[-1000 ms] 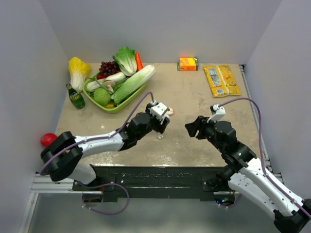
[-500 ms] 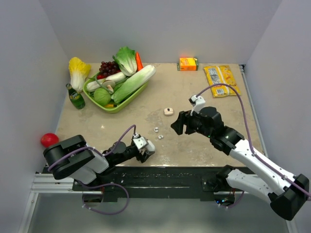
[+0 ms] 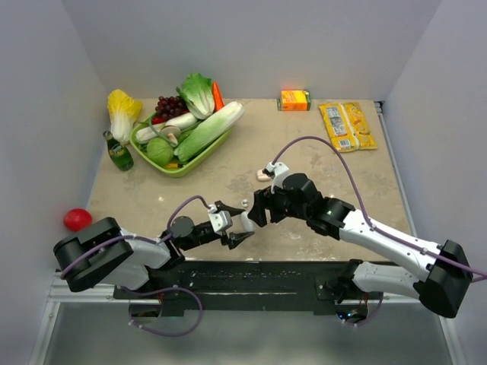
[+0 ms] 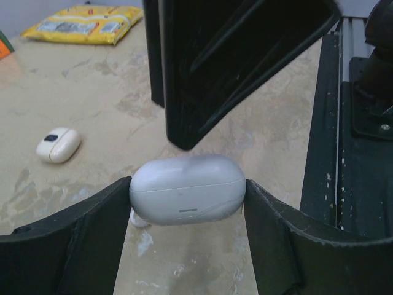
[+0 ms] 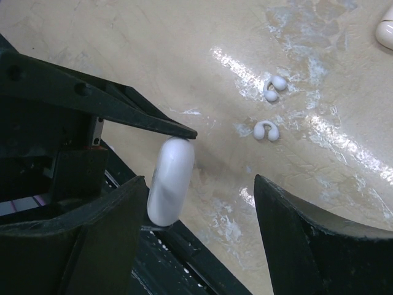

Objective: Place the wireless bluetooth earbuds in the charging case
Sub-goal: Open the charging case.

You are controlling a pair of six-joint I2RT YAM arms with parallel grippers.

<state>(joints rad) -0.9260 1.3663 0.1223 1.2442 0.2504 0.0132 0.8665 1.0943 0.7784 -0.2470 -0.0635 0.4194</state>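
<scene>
**Item 1, my left pincer (image 4: 188,184).** Clenched on the small white pebble-shaped plastic charging case (image 5: 171,178), one finger on each rounded end, lid seam level and closed. A second ago this arm reached to mid-frame of the overhead view. It now sits drawn back at bottom centre, with the case held over the near edge of the beige mottled tabletop (image 3: 327,144).

**Item 2, my right pincer (image 5: 201,184).** Spread wide, grasping nothing. It has swung from right of centre to bottom centre and now brackets the held case. Whether one finger touches the case I cannot tell.

**Item 3, two tiny white curved plastic earbuds (image 5: 275,88).** Loose on the tabletop, upper right of the right wrist view, close together, unmoved.

**Item 4, a second small cream pebble-shaped object (image 4: 58,145).** On the tabletop, left of the left wrist view, unmoved. What it is I cannot tell.

**Reading.** The case is now presented between both pincers, so I judge passing it from left to right to be the step in hand. Neither earbud is in yet.
</scene>
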